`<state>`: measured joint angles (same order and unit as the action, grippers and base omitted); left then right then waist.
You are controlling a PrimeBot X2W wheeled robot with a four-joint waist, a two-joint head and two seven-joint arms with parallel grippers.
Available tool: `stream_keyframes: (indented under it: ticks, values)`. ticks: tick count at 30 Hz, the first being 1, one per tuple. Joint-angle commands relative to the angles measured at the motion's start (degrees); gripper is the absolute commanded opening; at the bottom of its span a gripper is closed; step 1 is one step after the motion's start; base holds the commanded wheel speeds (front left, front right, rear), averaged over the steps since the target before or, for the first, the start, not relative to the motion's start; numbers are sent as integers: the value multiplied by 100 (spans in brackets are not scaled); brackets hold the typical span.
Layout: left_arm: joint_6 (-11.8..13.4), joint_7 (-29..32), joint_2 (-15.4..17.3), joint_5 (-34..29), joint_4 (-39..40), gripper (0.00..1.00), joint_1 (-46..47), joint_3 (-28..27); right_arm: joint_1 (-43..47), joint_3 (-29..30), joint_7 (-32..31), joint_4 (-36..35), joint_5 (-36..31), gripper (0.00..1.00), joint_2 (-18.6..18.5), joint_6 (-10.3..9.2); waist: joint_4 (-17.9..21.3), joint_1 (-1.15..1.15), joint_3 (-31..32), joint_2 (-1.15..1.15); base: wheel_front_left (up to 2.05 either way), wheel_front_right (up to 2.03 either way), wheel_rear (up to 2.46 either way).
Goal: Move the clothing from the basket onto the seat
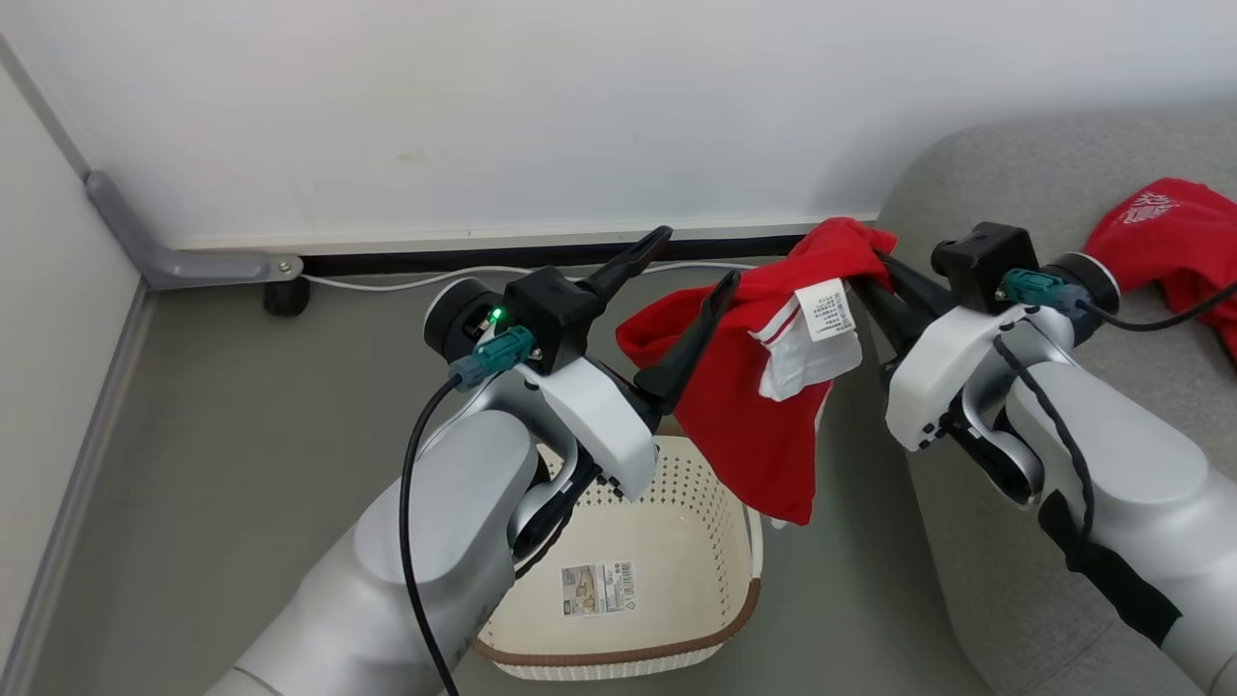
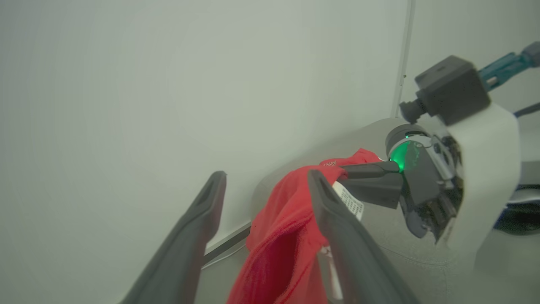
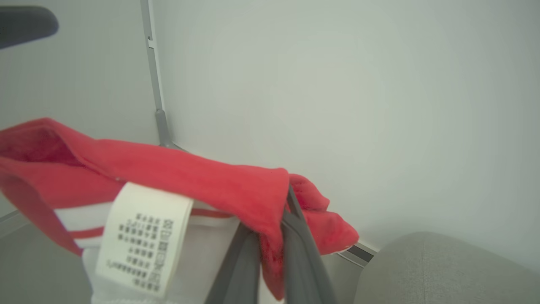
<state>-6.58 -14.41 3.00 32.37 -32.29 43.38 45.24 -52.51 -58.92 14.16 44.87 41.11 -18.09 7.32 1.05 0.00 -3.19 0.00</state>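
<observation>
Basket: we find the basket (image 1: 710,604) nearest the robot, on the floor (image 1: 242,435) under the left forearm, with a paper label on its bottom.
Left gripper: the left gripper (image 1: 696,256) is released, its two fingers spread wide above the basket.
Fabric at left fingers: in the left wrist view the red cloth hangs in the gap, close against one finger (image 2: 337,219); the other finger stands apart from it. We cannot tell whether cloth and finger touch.
Clothing: the clothing (image 1: 744,406) hangs free in the air between the two grippers, its lower edge over the basket's right rim. Its white trim and care label (image 1: 826,309) face the camera.
Right gripper: the right gripper (image 1: 881,266) is clenched on the top edge of the clothing; we see the fabric bunched over both fingers.
Seat: the seat (image 1: 986,580) lies to the right, just beside the hanging clothing.
Second garment: another red garment (image 1: 1174,242) rests further back on the seat.
Wall: the white wall (image 1: 483,97) closes the scene.
</observation>
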Motion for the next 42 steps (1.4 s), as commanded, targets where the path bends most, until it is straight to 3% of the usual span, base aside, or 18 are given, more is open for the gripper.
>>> stream_keyframes:
  ticks: [1,7,14,32,42]
  values:
    - [-15,-54,119,1,89,100,47,-170,174,260,83,-169,-156,0,-66,17,176,0,20,0,0,0,0]
    - [-42,-57,139,-21,95,100,-151,-280,545,1348,83,-550,-684,0,-183,17,682,0,82,0,0,0,0]
    - [-59,-58,138,-95,116,100,-377,-447,844,2139,84,-887,-1082,0,-230,17,1264,0,164,0,0,0,0]
    - [-88,-59,122,-240,323,100,-697,-740,1407,3223,84,-1673,-1463,0,-292,17,2657,0,85,0,0,0,0]
    - [-90,-59,143,-235,401,100,-784,-673,1748,4102,84,-2089,-1667,0,-349,17,2927,0,-27,0,0,0,0]
